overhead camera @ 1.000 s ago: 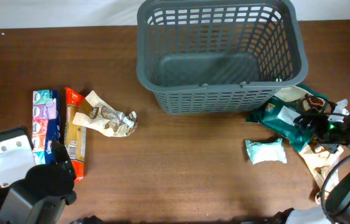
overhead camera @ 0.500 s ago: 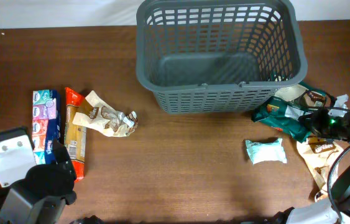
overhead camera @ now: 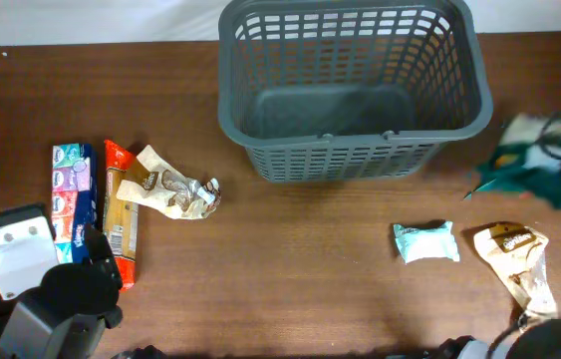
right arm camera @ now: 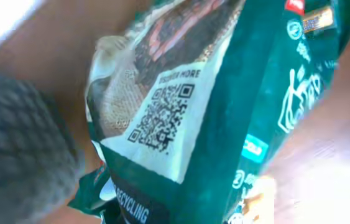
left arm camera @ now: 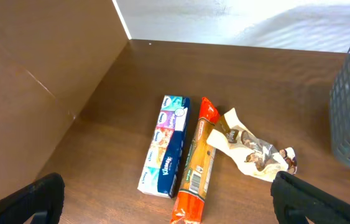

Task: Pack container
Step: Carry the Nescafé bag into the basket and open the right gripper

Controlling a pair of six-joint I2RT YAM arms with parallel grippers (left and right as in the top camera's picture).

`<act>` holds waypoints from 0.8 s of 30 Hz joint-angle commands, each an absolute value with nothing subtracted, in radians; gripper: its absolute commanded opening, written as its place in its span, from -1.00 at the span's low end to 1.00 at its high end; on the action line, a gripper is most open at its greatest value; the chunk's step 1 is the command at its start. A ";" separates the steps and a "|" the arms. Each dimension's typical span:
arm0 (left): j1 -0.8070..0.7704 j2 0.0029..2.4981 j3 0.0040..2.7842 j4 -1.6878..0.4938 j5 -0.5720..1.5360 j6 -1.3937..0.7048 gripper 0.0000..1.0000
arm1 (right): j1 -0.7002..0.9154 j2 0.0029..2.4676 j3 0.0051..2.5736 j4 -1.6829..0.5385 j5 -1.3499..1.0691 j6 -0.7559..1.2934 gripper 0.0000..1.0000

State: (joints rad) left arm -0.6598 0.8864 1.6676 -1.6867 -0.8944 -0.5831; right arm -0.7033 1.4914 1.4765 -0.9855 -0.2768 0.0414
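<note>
The container (overhead camera: pixel 350 150), a large dark grey slotted basket, stands at the back centre with nothing in it. To its right, my right gripper (overhead camera: pixel 559 160) is a blur above the table, shut on a green snack bag (overhead camera: pixel 524 170). That green snack bag (right arm camera: pixel 224 112) fills the right wrist view and hides the fingers, with the container's wall (right arm camera: pixel 19 149) blurred at the left. My left gripper (left arm camera: pixel 175 210) is open at the front left with nothing in it. Its fingers (left arm camera: pixel 38 199) point at the packets beyond.
At the left lie a tissue pack (overhead camera: pixel 73 199), an orange packet (overhead camera: pixel 121 214) and a crumpled wrapper (overhead camera: pixel 172 189). A pale mint packet (overhead camera: pixel 425 241) and a beige bag (overhead camera: pixel 519 257) lie at the front right. The left arm (overhead camera: pixel 41 299) fills the front left corner.
My right gripper shut on the green bag and lifted it off the table toward the right. This uncovered the beige bag. The left arm stayed still.
</note>
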 commanded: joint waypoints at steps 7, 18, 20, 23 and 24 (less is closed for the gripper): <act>-0.656 0.889 1.668 -1.683 -0.905 -0.570 0.99 | -0.701 1.347 2.062 -1.138 -0.355 0.035 -0.92; -0.656 0.889 1.668 -1.665 -0.902 -0.571 0.98 | -0.413 1.477 2.243 -1.106 -0.788 0.109 -0.93; -0.656 0.889 1.668 -1.666 -0.897 -0.570 0.99 | -0.318 1.536 2.243 -1.108 -0.753 0.101 -0.93; -0.656 0.889 1.668 -1.683 -0.883 -0.570 0.99 | -0.126 1.698 2.243 -1.157 -0.651 0.056 -0.92; -0.656 0.889 1.668 -1.687 -0.883 -0.570 0.99 | -0.086 1.745 2.243 -1.182 -0.620 0.047 -0.93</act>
